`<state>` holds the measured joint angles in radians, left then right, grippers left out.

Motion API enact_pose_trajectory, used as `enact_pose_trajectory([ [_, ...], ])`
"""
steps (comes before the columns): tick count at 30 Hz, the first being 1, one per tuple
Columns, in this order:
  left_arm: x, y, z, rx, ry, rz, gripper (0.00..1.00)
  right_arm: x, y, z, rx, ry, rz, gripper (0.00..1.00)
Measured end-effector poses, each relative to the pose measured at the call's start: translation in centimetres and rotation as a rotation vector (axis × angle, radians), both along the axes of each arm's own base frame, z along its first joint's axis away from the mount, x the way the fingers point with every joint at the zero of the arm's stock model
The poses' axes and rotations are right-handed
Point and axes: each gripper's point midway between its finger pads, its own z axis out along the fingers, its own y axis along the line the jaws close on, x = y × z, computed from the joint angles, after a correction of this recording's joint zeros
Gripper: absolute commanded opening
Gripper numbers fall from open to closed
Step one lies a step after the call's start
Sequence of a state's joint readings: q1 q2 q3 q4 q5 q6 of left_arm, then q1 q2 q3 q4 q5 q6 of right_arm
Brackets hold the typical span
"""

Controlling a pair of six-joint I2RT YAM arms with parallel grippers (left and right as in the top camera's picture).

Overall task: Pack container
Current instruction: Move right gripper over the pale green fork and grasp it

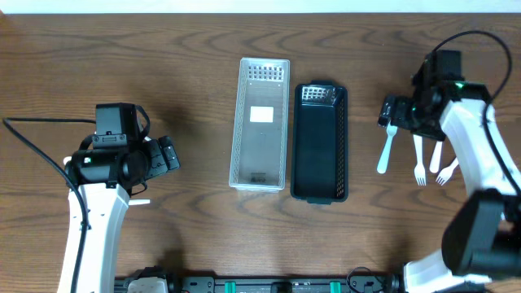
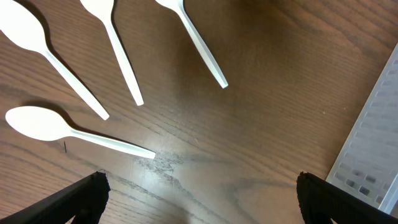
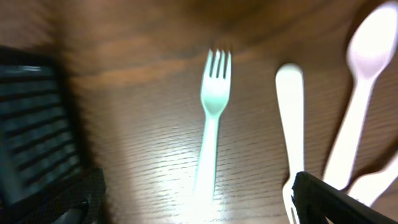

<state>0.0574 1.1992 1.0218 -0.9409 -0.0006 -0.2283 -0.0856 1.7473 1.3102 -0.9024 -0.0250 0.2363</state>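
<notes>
Hovering wide open and empty, our right claw [image 3: 199, 208] is above a fork [image 3: 214, 106] lying flat on the worktop [image 1: 195, 65]; that wrist view is blurred. Our left claw [image 2: 199, 199], equally wide and empty, hangs near four spoons [image 2: 68, 130]. The white tray [image 1: 260, 155] and black tray [image 1: 320, 155] lie side by side mid-worktop with no cutlery in them. Risk, as we judge it: the fork is thin and flat, so the fingers may scrape wood or skid it into neighbouring cutlery. An off-centre pinch could pivot it loose.
</notes>
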Motion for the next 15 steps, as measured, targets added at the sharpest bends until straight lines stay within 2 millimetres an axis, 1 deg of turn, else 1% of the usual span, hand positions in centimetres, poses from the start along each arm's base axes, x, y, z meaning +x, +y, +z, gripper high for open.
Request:
enact_pose_trajectory([
  [1,0.0,0.0,0.0,0.000,0.000,0.000,0.98,-0.1,-0.2,-0.9,-0.005,0.028,-0.016,0.99],
  [6,0.1,0.0,0.0,0.000,-0.003,0.000,0.98,-0.3,-0.8,-4.3,-0.028,0.111,-0.064,0.99],
  [12,0.1,0.0,0.0,0.000,-0.003,0.000,0.98,0.1,-1.0,-6.5,-0.034,0.140,-0.079,0.99],
  [15,0.1,0.0,0.0,0.000,-0.003,0.000,0.98,0.3,-1.0,-7.1,-0.035,0.140,-0.080,0.99],
])
